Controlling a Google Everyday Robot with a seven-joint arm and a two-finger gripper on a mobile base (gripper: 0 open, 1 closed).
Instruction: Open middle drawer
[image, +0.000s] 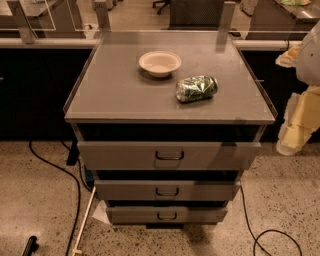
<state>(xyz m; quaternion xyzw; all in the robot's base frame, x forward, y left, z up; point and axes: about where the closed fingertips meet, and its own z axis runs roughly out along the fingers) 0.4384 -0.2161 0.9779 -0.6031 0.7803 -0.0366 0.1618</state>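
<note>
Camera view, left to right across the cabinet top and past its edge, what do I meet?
Bowl → green can on its side → claw, off the right side of the cabinet.

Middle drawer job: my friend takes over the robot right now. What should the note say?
Gripper: at the right edge, beside the cabinet, touching no drawer.
Middle drawer: between the tall top drawer and the small bottom drawer; it does not look pulled out.
Done: nothing visible.
Left: reach its handle, grip, pull.
On top: a bowl and a can lying on its side.
</note>
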